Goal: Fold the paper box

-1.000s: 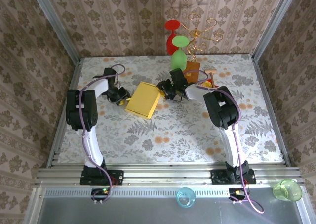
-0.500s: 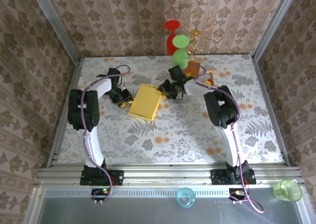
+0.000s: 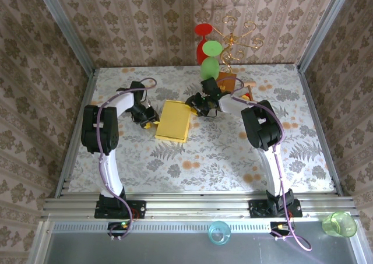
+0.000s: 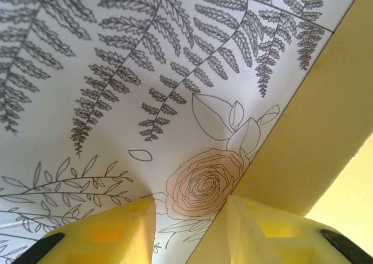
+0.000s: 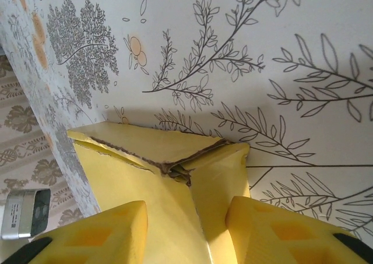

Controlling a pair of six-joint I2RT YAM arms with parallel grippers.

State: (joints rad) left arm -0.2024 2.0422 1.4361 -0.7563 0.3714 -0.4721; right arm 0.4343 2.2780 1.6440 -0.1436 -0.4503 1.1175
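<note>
Left end effector (image 4: 189, 206), paper box (image 3: 173, 120) near-to-far

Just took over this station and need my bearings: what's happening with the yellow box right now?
The paper box lies on the table between the two arms. The left gripper sits low at its left edge, jaws apart, one finger right by the box's side. The right gripper straddles the far right corner, where a flap edge shows; whether it is clamped, I cannot tell.

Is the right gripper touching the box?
Cannot tell. In the right wrist view the box corner lies between the right gripper's fingers; neither contact nor gap shows plainly.
</note>
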